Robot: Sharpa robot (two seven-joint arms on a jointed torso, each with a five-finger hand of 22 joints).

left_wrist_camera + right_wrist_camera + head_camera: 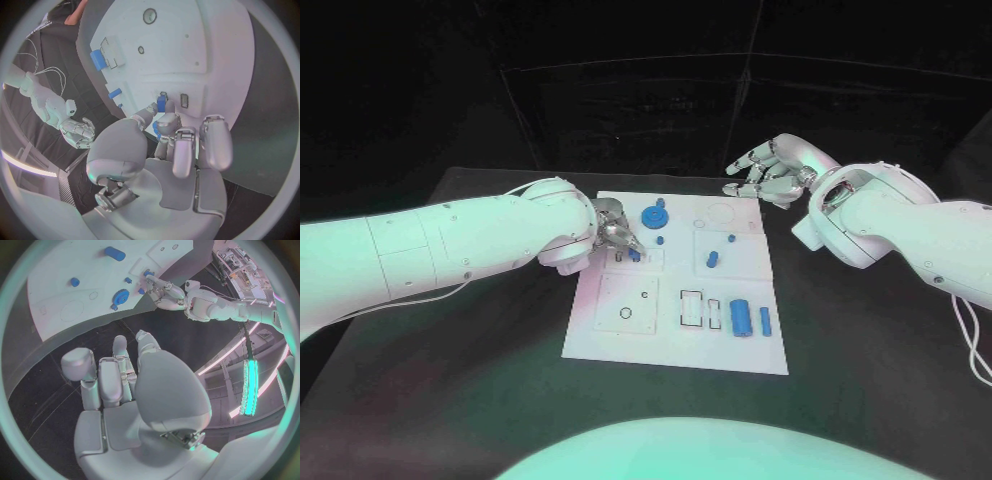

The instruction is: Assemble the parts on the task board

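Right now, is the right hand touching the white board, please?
Apart: in the head view the right hand hovers beyond the board's far corner, holding nothing.

The black worktop (473,400) carries the white task board (733,345), a plate lying flat about midway between its left and right edges and nearer its far edge than its near one, long sides running front to back.

A white task board (678,345) lies flat mid-table, with small blue parts (740,318) scattered on it.
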